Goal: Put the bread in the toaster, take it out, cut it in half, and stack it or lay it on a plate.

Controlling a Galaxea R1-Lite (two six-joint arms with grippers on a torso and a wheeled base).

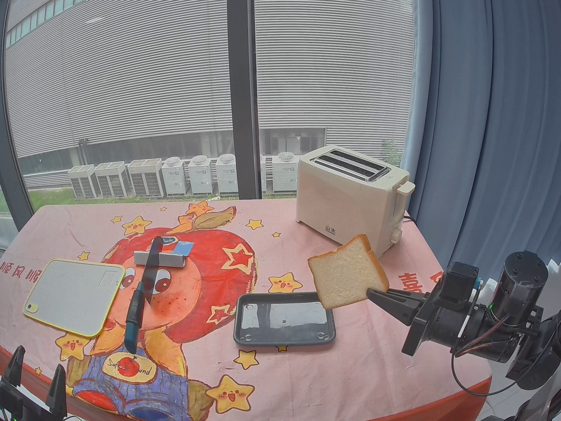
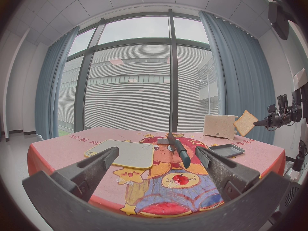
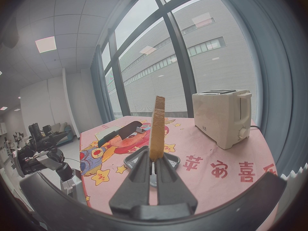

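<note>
Bread slice (image 1: 347,271) hung in the air between toaster (image 1: 350,197) and dark tray (image 1: 284,318) — right gripper (image 1: 374,292) clamped on one corner. Left gripper (image 2: 156,150) spread wide, holding nothing, near the cutting board (image 1: 73,295). Pink cartoon tablecloth (image 1: 362,375) — window behind.

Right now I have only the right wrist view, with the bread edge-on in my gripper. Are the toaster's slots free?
Observer: The head view looks down on the toaster, and both slots look empty, so nothing seems to block the bread.
Operator: Is the left arm holding anything?
Observer: No. The left gripper is open with nothing between its fingers, low by the near edge of the table.
</note>
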